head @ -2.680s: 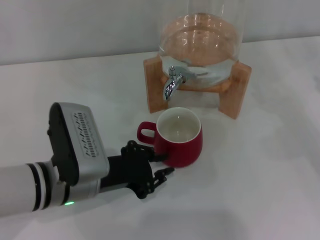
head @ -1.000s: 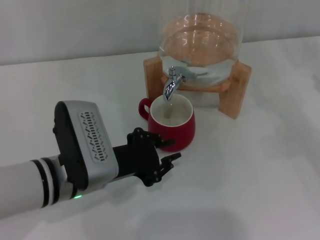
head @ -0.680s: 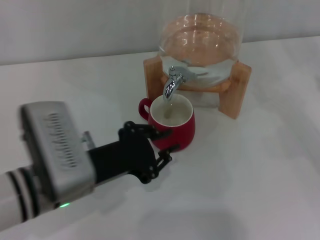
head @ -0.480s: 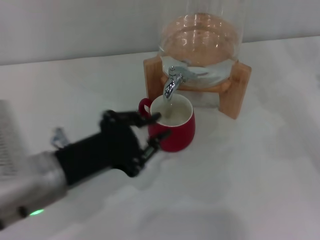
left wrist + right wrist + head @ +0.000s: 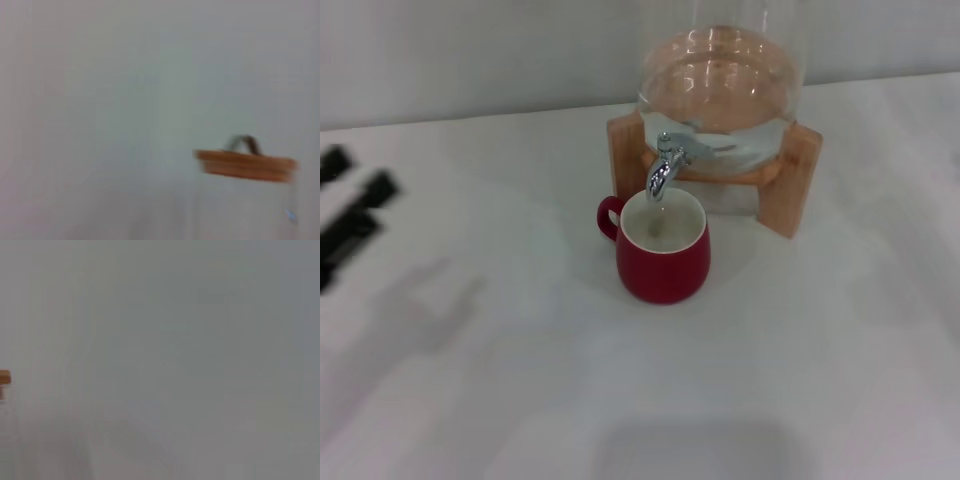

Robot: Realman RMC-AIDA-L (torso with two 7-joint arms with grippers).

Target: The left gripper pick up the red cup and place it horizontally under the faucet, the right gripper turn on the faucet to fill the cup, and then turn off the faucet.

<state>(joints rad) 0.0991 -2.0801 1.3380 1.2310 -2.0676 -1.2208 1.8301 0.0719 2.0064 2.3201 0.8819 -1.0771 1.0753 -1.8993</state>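
Left tool (image 5: 350,205) sat at far left edge of bench (image 5: 800,360), well apart from cup, holding nothing; black fingers (image 5: 378,186) looked spread. Right tool not seen anywhere. Red cup (image 5: 663,248) stood upright on bench, right under faucet (image 5: 665,165), handle to left. Cup part done. Left to do, I think: turn faucet on, fill cup, turn faucet off.
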